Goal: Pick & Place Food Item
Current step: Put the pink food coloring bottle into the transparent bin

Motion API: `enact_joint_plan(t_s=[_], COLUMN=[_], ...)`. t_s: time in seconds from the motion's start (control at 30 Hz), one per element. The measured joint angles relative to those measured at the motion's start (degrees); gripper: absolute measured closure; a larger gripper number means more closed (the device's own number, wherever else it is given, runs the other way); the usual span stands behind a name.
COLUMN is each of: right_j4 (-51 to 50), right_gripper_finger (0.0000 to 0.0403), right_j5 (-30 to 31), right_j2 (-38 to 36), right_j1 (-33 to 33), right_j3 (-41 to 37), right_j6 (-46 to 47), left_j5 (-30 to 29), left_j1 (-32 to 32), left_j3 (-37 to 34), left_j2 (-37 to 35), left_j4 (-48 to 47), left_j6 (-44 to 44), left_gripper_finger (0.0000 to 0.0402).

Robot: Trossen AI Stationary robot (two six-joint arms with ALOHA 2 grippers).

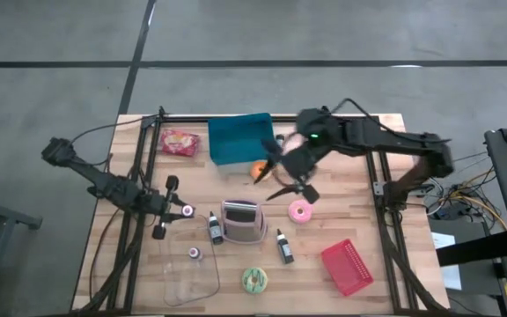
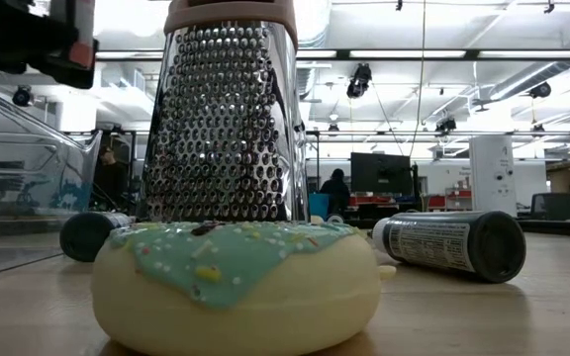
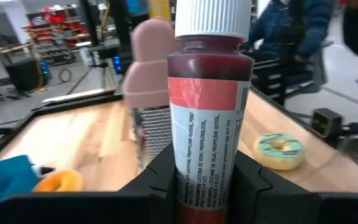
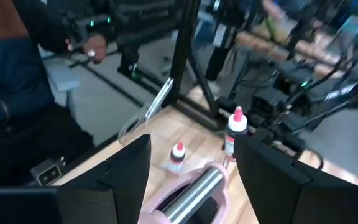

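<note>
Left claw (image 1: 183,211) sits at the lower left of the high view, well above the wooden tabletop (image 1: 359,198). It is clenched on a small dark-red liquid bottle with a white ribbed cap and printed label (image 3: 207,124), held upright between the dark fingers (image 3: 160,174) in the left wrist view. Right claw (image 1: 287,180) hangs just right of centre in the high view, arm reaching in from the right; its fingers stand apart with nothing visible between them, i.e. released. An orange ring doughnut (image 1: 259,170) lies just left of the right claw, beside the lower edge of the teal rectangular bin (image 1: 236,139). A pink frosted doughnut (image 1: 300,210) lies just below the right claw. A metal box grater with a pink handle (image 1: 243,221) is at centre. A doughnut with pale green icing and sprinkles (image 1: 254,280) lies near the lower edge, filling the foreground of the low view. Two dark bottles lie on the tabletop, one left of the grater (image 1: 215,228), one right (image 1: 284,246). Red perforated plastic basket (image 1: 348,266) at lower right. Red snack packet (image 1: 180,141) at upper left, beside the bin. Clear plastic container (image 1: 192,269) at lower left.
</note>
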Motion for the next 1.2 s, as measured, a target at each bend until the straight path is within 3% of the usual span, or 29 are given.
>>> enact_joint_plan(t_s=[0.3, 0.57, 0.93, 1.07, 1.2], right_j4=[24.7, 44.5, 61.9, 62.6, 56.9], right_gripper_finger=[0.018, 0.018, 0.0179, 0.0179, 0.0179], right_j5=[4.5, 9.1, 9.2, 11.0, 11.7], right_j2=[-18.6, -26.6, -29.1, -30.8, -33.4], right_j1=[-0.2, -0.3, -0.2, -0.2, -0.7], right_j3=[-31.6, -52.2, -66.6, -67.6, -66.7], right_j6=[6.6, 12.1, 17.8, 17.8, 21.8], left_j5=[0.2, 0.0, -1.1, -1.1, -1.3], left_j1=[-5.5, -7.5, -7.5, -7.5, -7.5], left_j3=[0.0, 0.0, 0.0, 0.0, 0.0], left_j2=[-0.1, -0.1, 0.0, 0.0, 0.0], left_j4=[-2.6, -2.5, -2.0, -2.0, -2.0], left_j6=[-3.5, -4.2, -3.4, -3.4, -3.4], left_gripper_finger=[0.0316, 0.0316, 0.0317, 0.0317, 0.0317])
